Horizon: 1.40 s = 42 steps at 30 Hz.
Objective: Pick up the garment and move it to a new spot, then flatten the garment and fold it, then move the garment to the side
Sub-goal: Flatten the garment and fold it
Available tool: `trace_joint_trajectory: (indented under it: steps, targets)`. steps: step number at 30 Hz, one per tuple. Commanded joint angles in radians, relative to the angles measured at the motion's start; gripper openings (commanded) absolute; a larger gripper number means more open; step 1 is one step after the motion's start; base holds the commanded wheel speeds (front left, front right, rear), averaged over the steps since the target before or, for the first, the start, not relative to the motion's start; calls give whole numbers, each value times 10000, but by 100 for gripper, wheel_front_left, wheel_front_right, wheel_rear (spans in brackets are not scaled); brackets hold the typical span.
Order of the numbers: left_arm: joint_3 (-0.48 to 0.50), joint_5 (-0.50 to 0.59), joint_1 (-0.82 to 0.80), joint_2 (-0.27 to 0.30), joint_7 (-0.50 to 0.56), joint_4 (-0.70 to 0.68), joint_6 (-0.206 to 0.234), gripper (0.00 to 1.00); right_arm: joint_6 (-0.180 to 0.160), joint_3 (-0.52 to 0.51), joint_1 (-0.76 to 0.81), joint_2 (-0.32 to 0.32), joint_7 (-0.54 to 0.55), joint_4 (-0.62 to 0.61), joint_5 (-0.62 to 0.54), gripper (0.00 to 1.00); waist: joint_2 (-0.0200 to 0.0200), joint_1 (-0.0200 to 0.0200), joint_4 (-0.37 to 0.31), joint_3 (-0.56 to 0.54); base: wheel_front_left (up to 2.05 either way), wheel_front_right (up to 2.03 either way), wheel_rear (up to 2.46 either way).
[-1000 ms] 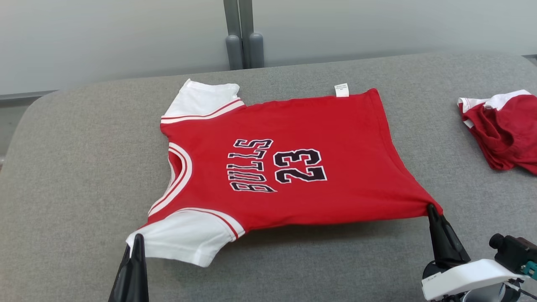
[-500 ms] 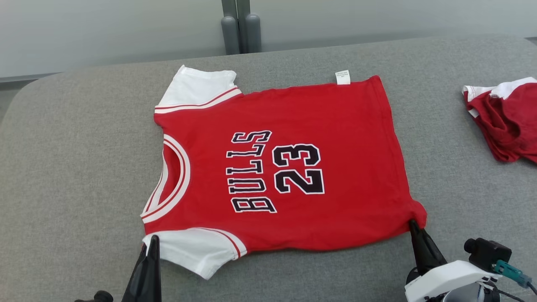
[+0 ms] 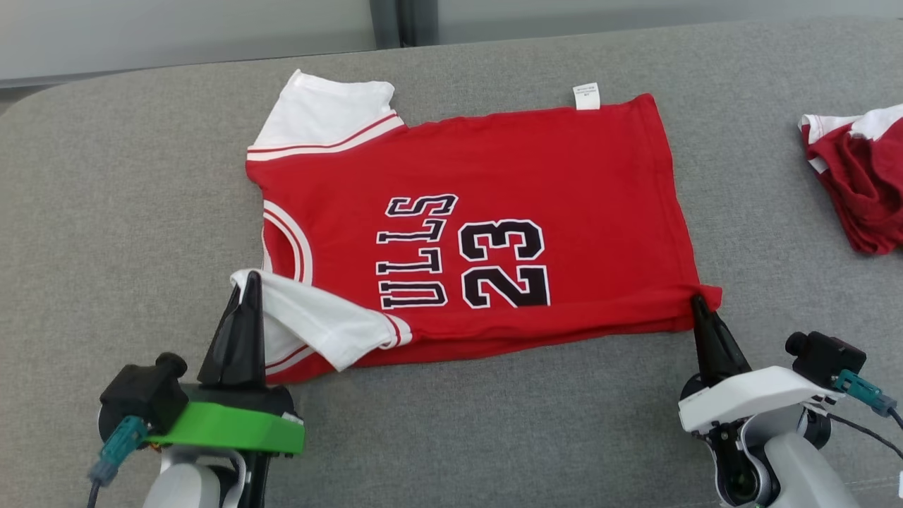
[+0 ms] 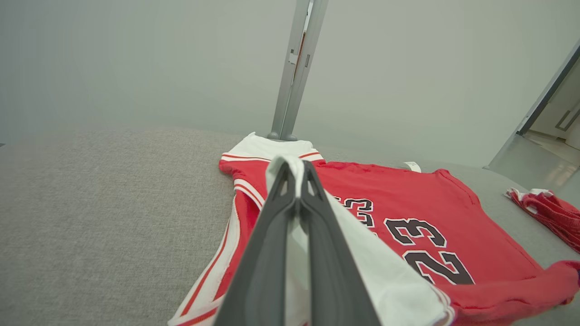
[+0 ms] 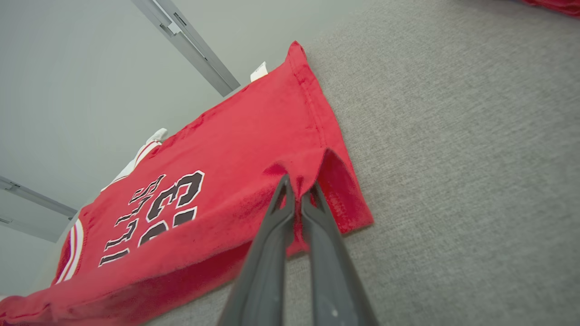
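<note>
The garment (image 3: 494, 169) is a red jersey with white sleeves and black "BULLS 23" lettering, spread on the grey padded surface (image 3: 106, 197). Its near edge is lifted and carried over the body, making a fold along the front. My left gripper (image 3: 248, 282) is shut on the white near sleeve (image 3: 317, 321), which lies over the lettering; the left wrist view shows white cloth pinched at the tips (image 4: 294, 170). My right gripper (image 3: 698, 303) is shut on the red hem corner (image 5: 297, 179).
A second red and white garment (image 3: 857, 176) lies crumpled at the right edge of the surface. A grey wall with a metal post (image 4: 297, 68) stands behind the far edge. Bare grey padding lies on the left and along the front.
Both grippers have carried the jersey's near edge away from me over its body, so the near sleeve now covers the "B" of the lettering. The camera has tilted downward.
</note>
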Motion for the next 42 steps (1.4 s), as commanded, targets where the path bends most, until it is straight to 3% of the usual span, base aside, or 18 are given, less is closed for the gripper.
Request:
trace_joint_trajectory:
  steps: [1, 16, 17, 19, 20, 21, 22, 23, 24, 33, 42]
  targets:
    - [-20, 23, -410, 81, -62, 308, -42, 0, 2, -46, -276, -30, -57, 185, -68, 0, 0, 1, -113, 240, 0, 0, 0]
    - [295, 344, -2824, 13, -171, 3154, -177, 0, 2, 171, -1925, 322, -241, 1600, -479, 0, 0, 1, -472, 873, 0, 0, 0]
    - [337, 385, -2910, 2, -166, 3254, -180, 0, 2, 170, -1973, 336, -242, 1630, -474, 5, 0, 1, -487, 890, 0, 0, 0]
    - [415, 456, -3089, -34, -166, 3511, -162, 0, 2, 152, -2071, 371, -260, 1683, -445, 35, 0, 1, -518, 917, 0, 0, 0]
    - [452, 470, -3181, -61, -166, 3682, -161, 0, 2, 140, -2135, 396, -271, 1717, -413, 56, 0, 1, -536, 926, 0, 0, 0]
    - [458, 471, -3275, -95, -167, 3864, -164, 16, 2, 130, -2199, 409, -283, 1739, -390, 100, 0, 1, -554, 931, 0, 0, 0]
    - [435, 507, -3376, -109, -167, 3982, -172, 37, 2, 117, -2253, 424, -290, 1745, -381, 100, 0, 1, -567, 938, 0, 0, 0]
    - [434, 524, -3508, -128, -167, 4096, -183, 95, 2, 108, -2316, 445, -291, 1758, -371, 100, 0, 1, -578, 946, 0, 0, 0]
    - [458, 420, -3655, -201, -168, 4285, -198, 100, 2, 76, -2431, 474, -303, 1808, -370, 100, 0, 1, -582, 950, 0, 0, 0]
    - [553, 90, -4038, -367, -169, 4436, -269, 100, 2, -601, -2781, 539, -303, 1617, -812, 100, 0, 1, -501, 793, 0, 0, 0]
    - [643, -347, -2506, 16, -12, 4019, -287, 100, 2, -1537, -1397, 567, -303, 80, -3299, 100, 0, 1, -244, 52, 0, 0, 0]
